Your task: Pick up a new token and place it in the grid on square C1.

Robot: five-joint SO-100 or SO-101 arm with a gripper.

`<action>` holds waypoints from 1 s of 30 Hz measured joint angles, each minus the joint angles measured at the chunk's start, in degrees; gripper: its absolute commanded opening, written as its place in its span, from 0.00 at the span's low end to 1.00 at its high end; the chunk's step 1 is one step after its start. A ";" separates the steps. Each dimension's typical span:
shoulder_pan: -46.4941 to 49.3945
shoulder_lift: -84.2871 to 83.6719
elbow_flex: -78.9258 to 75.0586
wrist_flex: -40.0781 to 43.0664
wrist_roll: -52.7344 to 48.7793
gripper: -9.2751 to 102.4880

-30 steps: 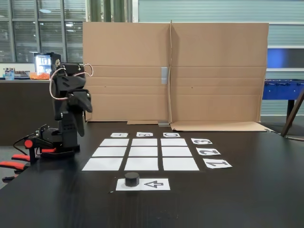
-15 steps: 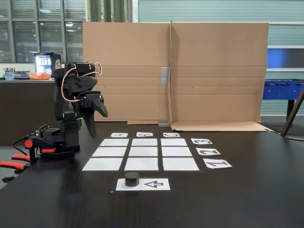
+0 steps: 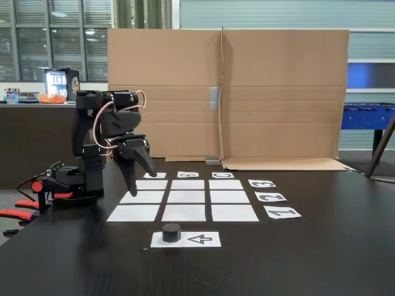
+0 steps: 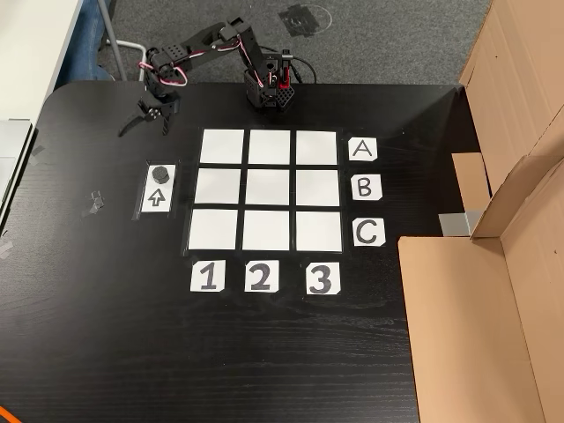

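Fixed view: the gripper, fingers apart and empty, hangs above the table. Descending off-centre could knock the token off its arrow sheet.

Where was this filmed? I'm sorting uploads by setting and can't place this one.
Probably a shared office or lab space, not a home: large glazed partitions behind, a blue foosball table at right, and a cardboard screen backing a black table with the paper grid.

A black, dark-wood tabletop carries nine plain white paper rectangles in a three-by-three grid, white label cards along two sides, a white arrow-printed sheet and folded brown cardboard at one edge.
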 measured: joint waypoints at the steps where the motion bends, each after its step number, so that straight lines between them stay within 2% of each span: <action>1: -0.35 -1.05 -0.88 0.44 0.00 0.61; 13: -4.39 -10.37 -9.67 8.53 1.67 0.68; 30: -4.48 -22.85 -23.29 9.14 3.25 0.68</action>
